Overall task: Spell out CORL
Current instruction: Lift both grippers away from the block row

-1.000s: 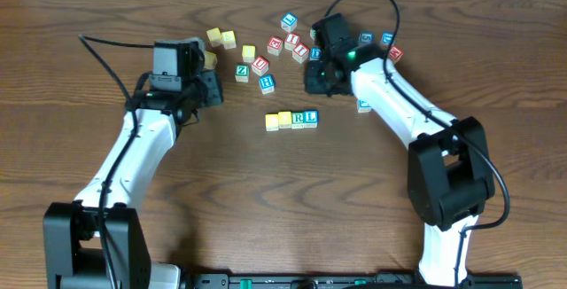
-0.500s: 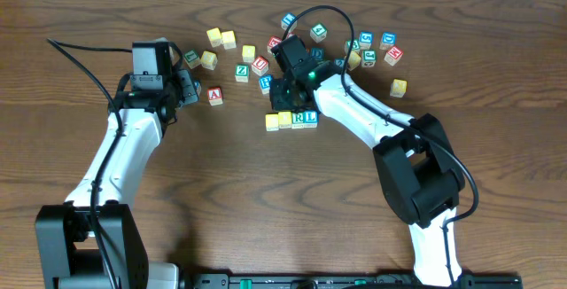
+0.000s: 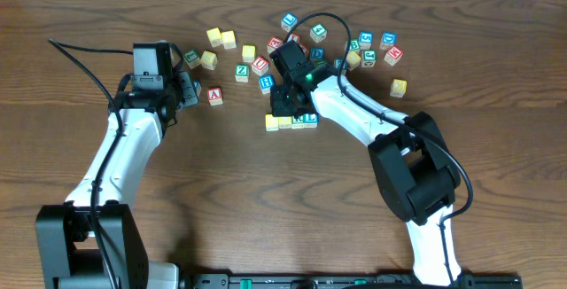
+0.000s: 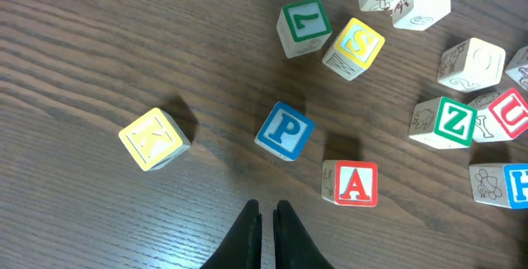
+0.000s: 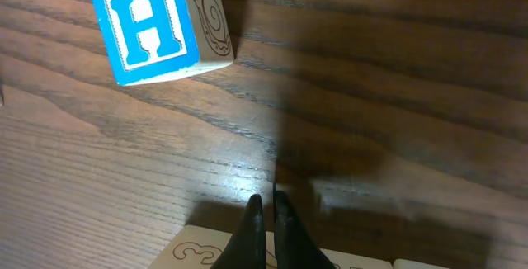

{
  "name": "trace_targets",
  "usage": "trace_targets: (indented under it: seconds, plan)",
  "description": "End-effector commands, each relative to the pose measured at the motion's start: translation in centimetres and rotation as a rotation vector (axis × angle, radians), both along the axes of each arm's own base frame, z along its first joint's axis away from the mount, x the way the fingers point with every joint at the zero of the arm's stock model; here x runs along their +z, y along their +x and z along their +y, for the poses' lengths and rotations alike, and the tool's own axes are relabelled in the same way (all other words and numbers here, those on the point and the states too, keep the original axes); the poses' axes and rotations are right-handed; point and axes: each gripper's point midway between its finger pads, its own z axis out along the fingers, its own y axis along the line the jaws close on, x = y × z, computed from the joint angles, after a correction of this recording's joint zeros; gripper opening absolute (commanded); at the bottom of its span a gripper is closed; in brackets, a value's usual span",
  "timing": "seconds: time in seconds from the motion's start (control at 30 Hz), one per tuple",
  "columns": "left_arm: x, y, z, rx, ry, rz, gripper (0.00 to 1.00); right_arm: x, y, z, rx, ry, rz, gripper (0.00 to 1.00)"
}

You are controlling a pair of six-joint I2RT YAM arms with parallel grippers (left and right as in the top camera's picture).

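A short row of blocks (image 3: 292, 121) lies mid-table: two yellowish blocks on the left, then a green-lettered R and a blue L (image 3: 310, 118). My right gripper (image 3: 280, 107) is shut and empty, with its tips at the row's left part. In the right wrist view its closed fingers (image 5: 266, 211) sit just above a cream block face marked 3 (image 5: 202, 252). A blue H block (image 5: 153, 25) lies beyond. My left gripper (image 4: 266, 219) is shut and empty, just short of a blue P block (image 4: 285, 130) and a red A block (image 4: 355, 182).
Loose letter blocks are scattered along the far side of the table: yellow K (image 4: 153, 139), green L (image 4: 304, 28), yellow S (image 4: 357, 46), green Z (image 4: 450, 122), and a cluster at the back right (image 3: 365, 50) with a lone yellow block (image 3: 399, 87).
My right arm has swung left from the back pile to the row and now sits a little lower on it. My left arm shifted left early on and then held still.
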Motion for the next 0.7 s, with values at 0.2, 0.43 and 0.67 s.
trace_targets:
  seconds: [0.2, 0.43, 0.67]
  plan:
    - [0.9, 0.48, 0.42, -0.001, 0.02, -0.02, 0.08, -0.24, -0.27, 0.42, -0.004, 0.007, 0.015, 0.01]
    - [0.92, 0.5, 0.42, -0.001, 0.02, -0.021, 0.08, -0.33, -0.52, 0.34, -0.002, 0.004, 0.026, 0.01]
    - [0.92, 0.5, 0.42, -0.001, 0.02, -0.021, 0.08, -0.3, -0.44, 0.38, -0.002, 0.005, 0.023, 0.01]
